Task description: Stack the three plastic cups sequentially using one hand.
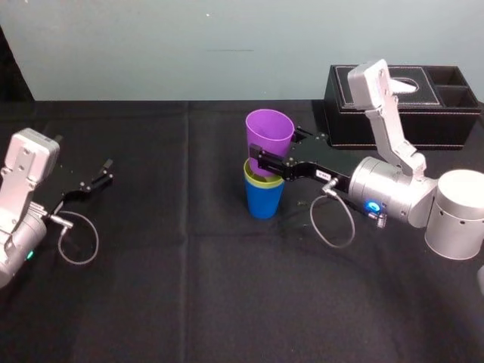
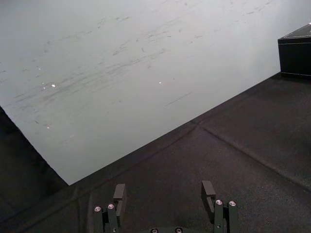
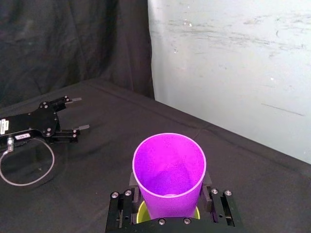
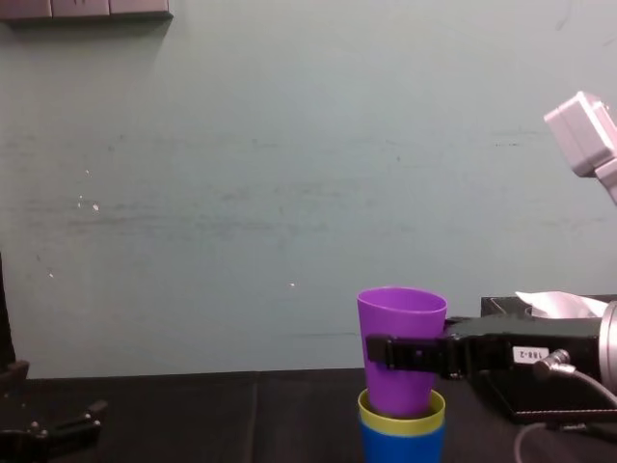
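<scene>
The purple cup (image 1: 269, 132) stands upright with its base dipped into the yellow-green cup (image 1: 259, 182), which is nested in the blue cup (image 1: 264, 201) at the table's middle. My right gripper (image 1: 268, 159) reaches in from the right and is shut on the purple cup's lower half. In the right wrist view its fingers (image 3: 121, 206) sit against both sides of the purple cup (image 3: 167, 167), with a sliver of yellow-green cup (image 3: 141, 212) below. The chest view shows the purple cup (image 4: 402, 323) riding high in the yellow-green cup (image 4: 401, 422) over the blue cup (image 4: 401, 448). My left gripper (image 1: 102, 175) rests open at the far left.
A black tissue box (image 1: 423, 113) stands at the back right, behind my right arm. A loose cable loop (image 1: 333, 223) hangs from the right wrist near the stack. Black cloth covers the table, with a pale wall behind it.
</scene>
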Controlling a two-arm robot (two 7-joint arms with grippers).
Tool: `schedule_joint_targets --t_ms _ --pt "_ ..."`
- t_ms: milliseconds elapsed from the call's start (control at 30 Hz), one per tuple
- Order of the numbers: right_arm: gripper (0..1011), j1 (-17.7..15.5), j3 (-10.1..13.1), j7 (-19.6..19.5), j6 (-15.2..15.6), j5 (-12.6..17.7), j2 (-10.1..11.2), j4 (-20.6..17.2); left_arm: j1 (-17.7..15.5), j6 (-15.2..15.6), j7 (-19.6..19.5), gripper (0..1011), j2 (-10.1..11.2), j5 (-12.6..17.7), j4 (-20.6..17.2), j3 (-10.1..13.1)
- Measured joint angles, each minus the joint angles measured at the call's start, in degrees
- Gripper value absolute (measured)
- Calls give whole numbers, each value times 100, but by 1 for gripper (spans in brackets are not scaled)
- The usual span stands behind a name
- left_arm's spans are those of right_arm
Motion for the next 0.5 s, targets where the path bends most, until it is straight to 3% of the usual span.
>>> schedule_joint_targets --t_ms 500 --pt "718 38 -114 -11 -48 -70 -49 179 0 0 0 1011 0 0 0 0"
